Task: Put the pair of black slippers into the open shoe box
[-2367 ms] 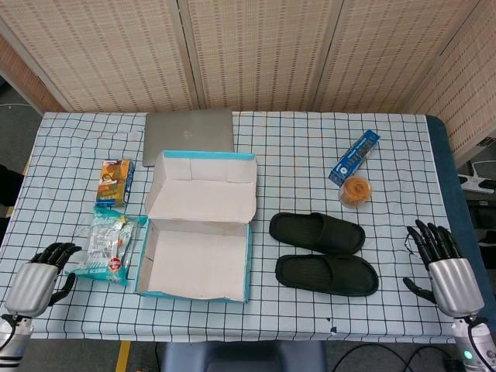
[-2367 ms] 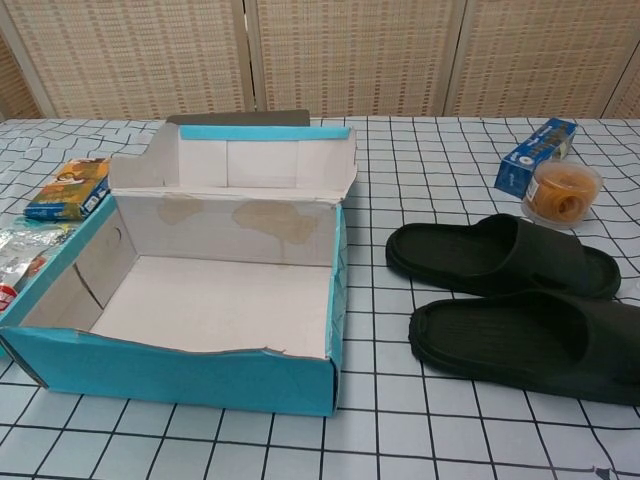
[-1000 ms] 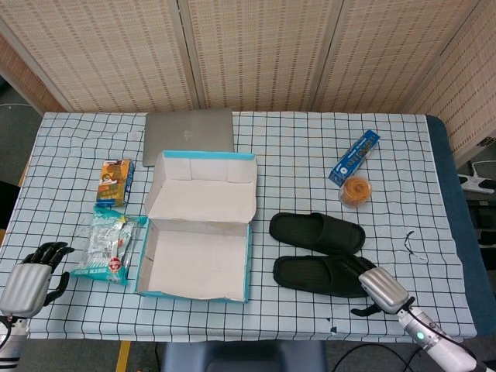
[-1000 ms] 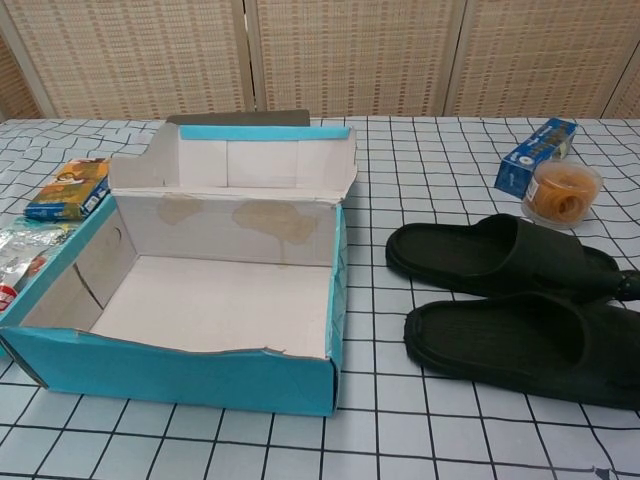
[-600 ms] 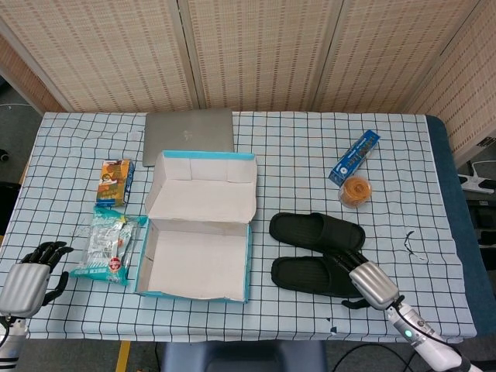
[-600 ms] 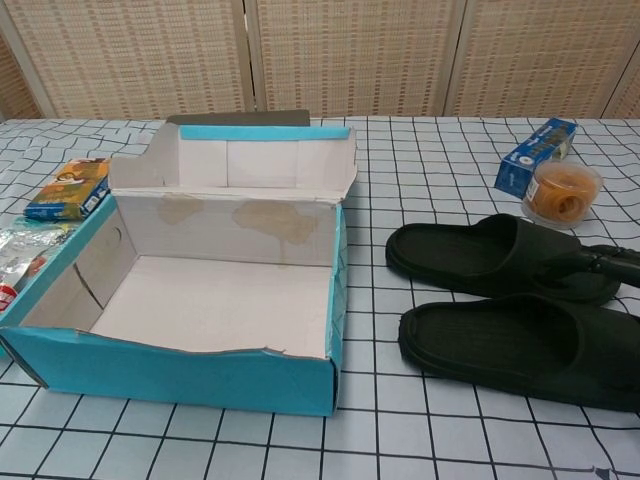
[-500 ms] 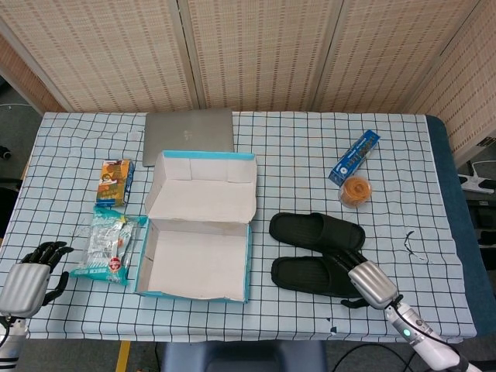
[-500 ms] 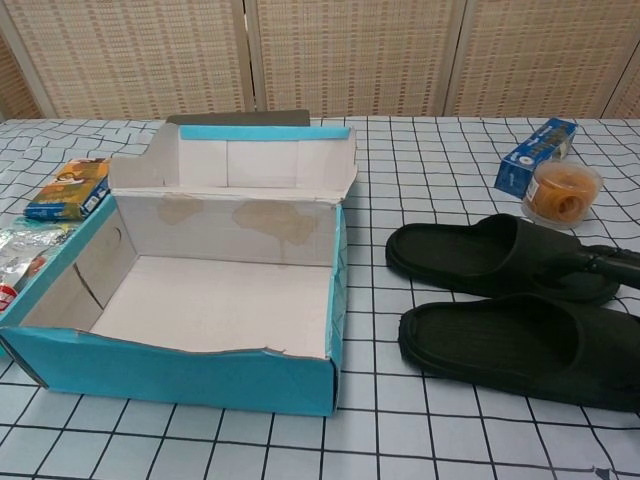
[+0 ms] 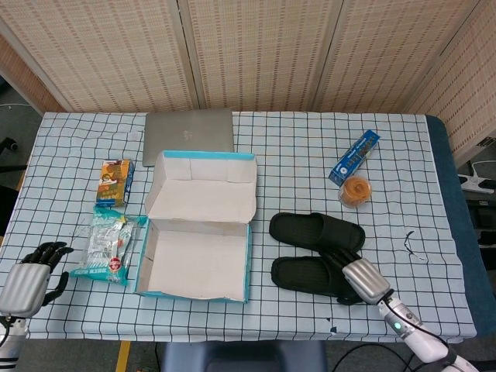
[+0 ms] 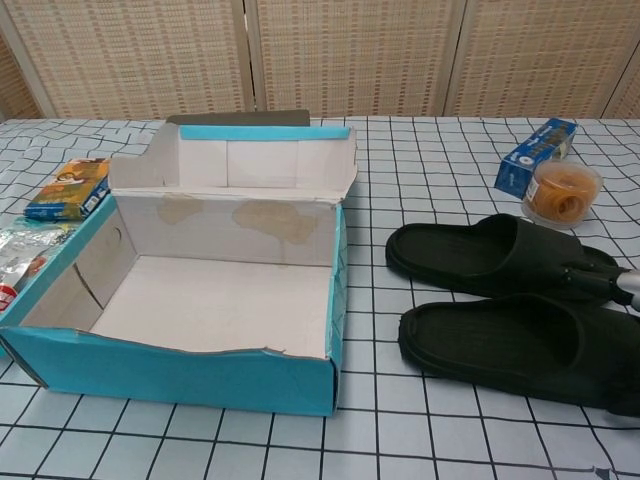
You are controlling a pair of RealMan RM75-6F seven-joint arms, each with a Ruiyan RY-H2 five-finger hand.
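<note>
Two black slippers lie side by side right of the open shoe box (image 9: pixel 194 249) (image 10: pixel 200 300). The far slipper (image 9: pixel 316 232) (image 10: pixel 495 255) is untouched. My right hand (image 9: pixel 363 280) lies over the right end of the near slipper (image 9: pixel 306 274) (image 10: pixel 510 345), its dark fingers (image 10: pixel 588 282) reaching across into the gap between the slippers. Whether they clamp the slipper is not visible, and it still rests flat on the table. My left hand (image 9: pixel 29 280) hangs at the table's front left corner, fingers loosely apart, holding nothing.
Left of the box lie a snack bag (image 9: pixel 107 248) and a small carton (image 9: pixel 115 180). A closed laptop (image 9: pixel 188 130) sits behind the box. A blue box (image 9: pixel 354 156) and a tub of rubber bands (image 9: pixel 356 191) stand at the back right.
My right hand came in from the table's right edge onto the near slipper's right end, nudging that slipper slightly left. My left hand stayed near the front corner.
</note>
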